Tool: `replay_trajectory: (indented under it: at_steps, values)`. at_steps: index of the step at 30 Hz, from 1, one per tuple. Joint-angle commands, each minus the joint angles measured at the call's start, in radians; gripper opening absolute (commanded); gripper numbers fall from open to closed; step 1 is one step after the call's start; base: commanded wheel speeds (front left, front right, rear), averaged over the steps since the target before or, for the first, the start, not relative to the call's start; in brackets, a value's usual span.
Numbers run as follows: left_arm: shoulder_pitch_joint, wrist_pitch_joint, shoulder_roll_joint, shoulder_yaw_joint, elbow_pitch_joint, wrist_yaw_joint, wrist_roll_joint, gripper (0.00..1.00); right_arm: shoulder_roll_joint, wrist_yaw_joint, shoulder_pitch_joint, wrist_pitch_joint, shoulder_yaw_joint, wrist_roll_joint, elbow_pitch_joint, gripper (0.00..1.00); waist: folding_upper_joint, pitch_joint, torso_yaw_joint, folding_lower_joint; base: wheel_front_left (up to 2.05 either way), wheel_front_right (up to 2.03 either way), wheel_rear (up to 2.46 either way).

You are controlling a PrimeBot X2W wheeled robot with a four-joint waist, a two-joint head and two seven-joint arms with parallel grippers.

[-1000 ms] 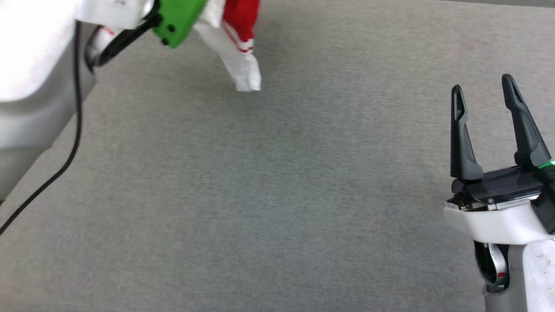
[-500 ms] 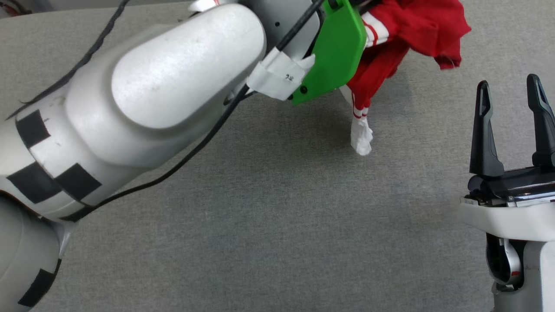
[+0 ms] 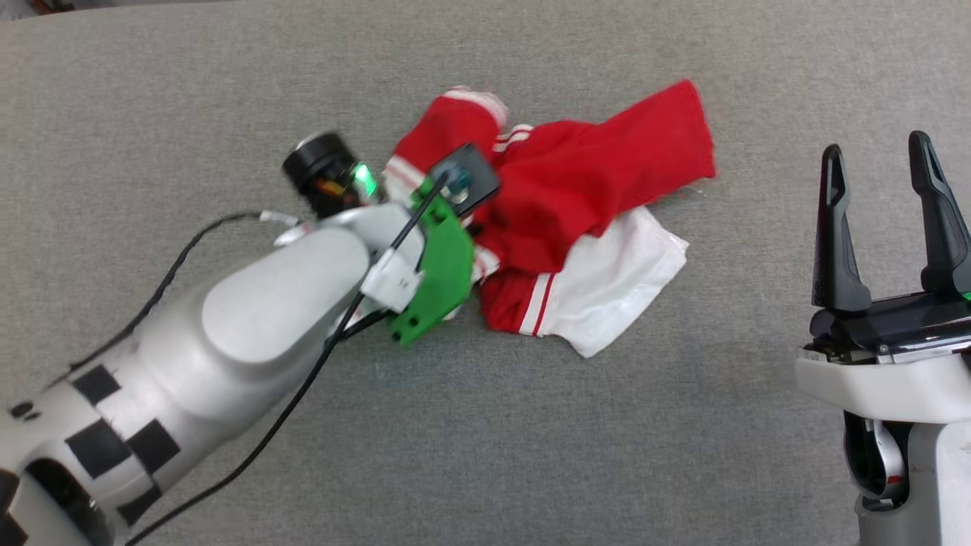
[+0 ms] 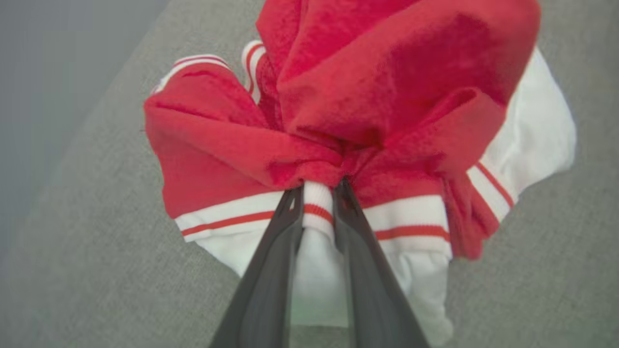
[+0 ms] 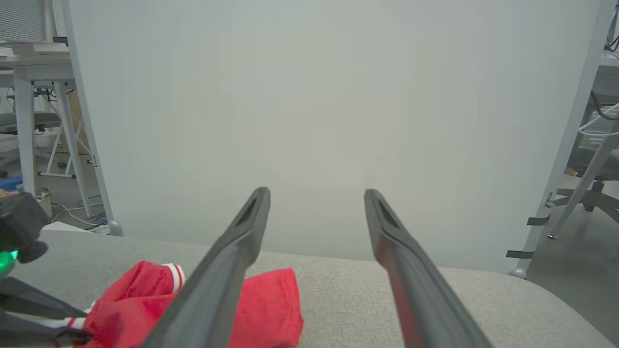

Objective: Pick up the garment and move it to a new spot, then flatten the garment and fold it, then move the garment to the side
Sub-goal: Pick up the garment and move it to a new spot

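The garment (image 3: 584,189), a red jersey with white sleeves and striped trim, lies bunched on the grey table (image 3: 485,440) at the middle. Its print is hidden in the folds. My left arm reaches in from the lower left, and its green wrist bracket (image 3: 434,265) covers the garment's left edge and hides the fingers. In the left wrist view my left gripper (image 4: 317,191) is shut on the striped sleeve trim of the garment (image 4: 387,96). My right gripper (image 3: 876,152) stands open to the right, apart from the cloth. The right wrist view has the right gripper (image 5: 315,193) open to the right of the garment (image 5: 266,304).
A pale panel (image 5: 329,121) stands behind the table's far edge. Desks (image 5: 34,72) and a chair base (image 5: 595,193) sit beyond it. Bare grey table surface (image 3: 152,114) stretches to the left, and more lies in front of the garment.
The garment hung in the air from my left gripper before; now it rests bunched on the table, with the left arm lowered over it. The right gripper has stayed open in place.
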Motion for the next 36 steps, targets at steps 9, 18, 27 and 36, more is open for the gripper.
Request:
replay_trajectory:
  at_steps: [9,18,27,36]
  values:
    - [0.175,-0.111,0.006,0.005,0.132,-0.001,-0.018,1.00,-0.001,-0.001,0.036,-0.002,0.009,-0.029,0.014,1.00,0.0000,-0.041,0.041,0.0001,0.00,0.00,0.00]
    - [0.241,-0.469,-0.058,0.096,0.183,0.130,0.012,1.00,-0.001,-0.001,0.074,-0.002,0.008,-0.044,0.033,1.00,0.0000,-0.125,0.071,0.0001,0.00,0.00,0.00]
    - [0.397,-0.590,-0.012,0.280,0.035,0.332,0.072,1.00,-0.001,-0.001,0.136,-0.002,-0.021,-0.059,0.059,1.00,0.0000,-0.196,0.110,0.0001,0.00,0.00,0.00]
    - [0.695,-0.590,0.012,0.588,-0.223,0.474,0.272,1.00,-0.001,-0.001,0.185,-0.002,-0.040,-0.043,0.153,1.00,0.0000,-0.232,0.139,0.0001,0.00,0.00,0.00]
